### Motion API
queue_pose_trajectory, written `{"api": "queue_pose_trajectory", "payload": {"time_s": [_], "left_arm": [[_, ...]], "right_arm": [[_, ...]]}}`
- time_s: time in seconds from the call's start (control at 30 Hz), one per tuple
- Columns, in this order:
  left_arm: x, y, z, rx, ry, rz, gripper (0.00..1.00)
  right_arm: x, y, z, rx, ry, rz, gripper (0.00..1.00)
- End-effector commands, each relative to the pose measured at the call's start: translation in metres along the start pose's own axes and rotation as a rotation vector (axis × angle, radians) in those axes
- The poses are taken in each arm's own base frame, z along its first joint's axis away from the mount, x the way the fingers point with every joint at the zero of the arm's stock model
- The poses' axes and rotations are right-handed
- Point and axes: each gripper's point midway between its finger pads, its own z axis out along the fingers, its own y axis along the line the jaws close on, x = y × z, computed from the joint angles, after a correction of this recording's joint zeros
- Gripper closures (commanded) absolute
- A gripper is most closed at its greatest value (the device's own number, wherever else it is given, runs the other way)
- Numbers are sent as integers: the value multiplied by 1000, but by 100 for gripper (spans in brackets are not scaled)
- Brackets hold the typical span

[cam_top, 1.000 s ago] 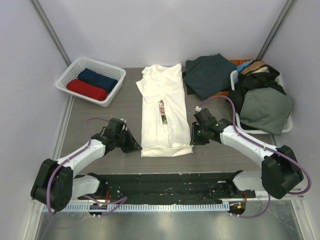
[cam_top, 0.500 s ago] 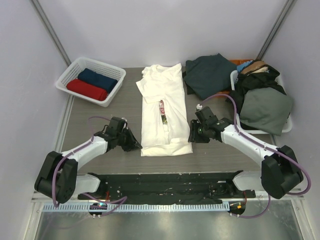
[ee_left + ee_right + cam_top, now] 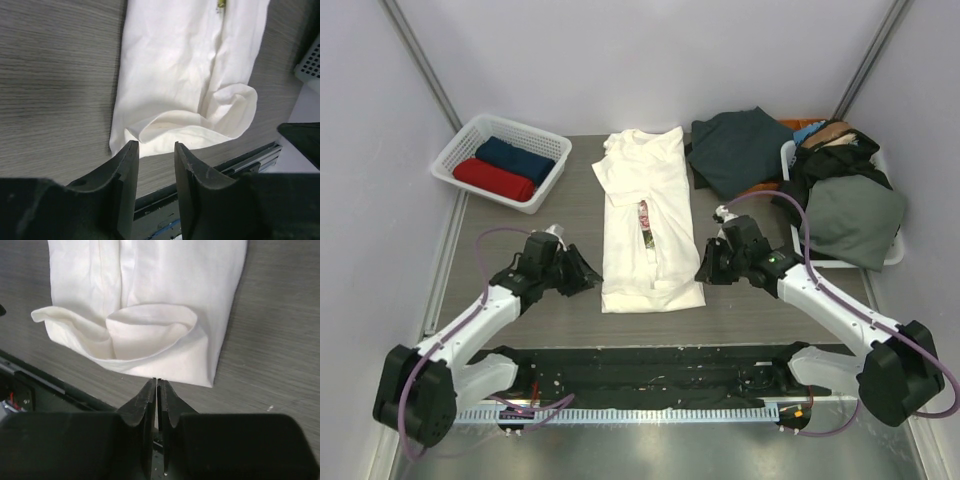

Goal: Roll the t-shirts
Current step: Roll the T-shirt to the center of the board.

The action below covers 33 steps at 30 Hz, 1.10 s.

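Note:
The cream-white t-shirt lies folded into a long strip in the middle of the table, with a sliver of its print showing. Its near hem is curled up in a loose first turn. My left gripper is at the hem's left corner, open and empty, its tips just short of the cloth. My right gripper is at the hem's right corner, shut and empty, its tips at the hem's edge. A red rolled t-shirt and a navy one lie in the basket.
The white lattice basket stands at the back left. A dark green garment lies at the back right beside a white bin heaped with dark clothes. A black rail runs along the near edge.
Both grippers have shifted slightly away from the near edge beside the hem's corners. The left arm has swung outward. The shirt lies as before.

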Motion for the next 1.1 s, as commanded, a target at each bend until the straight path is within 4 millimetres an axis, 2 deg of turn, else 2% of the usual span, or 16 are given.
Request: {"api": "queue_pose_trajectory", "payload": {"time_s": [0.0, 0.03, 0.13, 0.27, 0.37, 0.47, 0.5, 0.63, 0.73, 0.9, 1.07], "left_arm": [[-4, -20, -22, 82, -37, 36, 67], [3, -27, -26, 126, -8, 34, 71], [21, -33, -25, 166, 67, 42, 76], [41, -40, -16, 193, 130, 52, 75], [52, -52, -4, 230, 165, 67, 75], [56, -62, 5, 258, 177, 88, 75], [59, -59, 11, 244, 193, 86, 75], [53, -67, 22, 269, 176, 103, 74], [50, -66, 31, 252, 174, 120, 74], [43, -59, 48, 212, 150, 147, 75], [35, -35, 65, 101, 106, 190, 76]], "right_arm": [[9, 36, 4, -197, 38, 26, 87], [13, 45, 3, -247, 53, 27, 88], [26, 61, 3, -356, 101, 61, 91], [43, 77, 11, -474, 145, 133, 92], [49, 79, 26, -478, 159, 140, 94], [57, 83, 37, -487, 180, 147, 95], [58, 84, 40, -495, 188, 152, 95], [51, 88, 55, -516, 168, 149, 95], [47, 83, 68, -476, 158, 149, 96], [41, 60, 88, -376, 124, 161, 98], [31, 29, 94, -288, 85, 193, 98]]}}
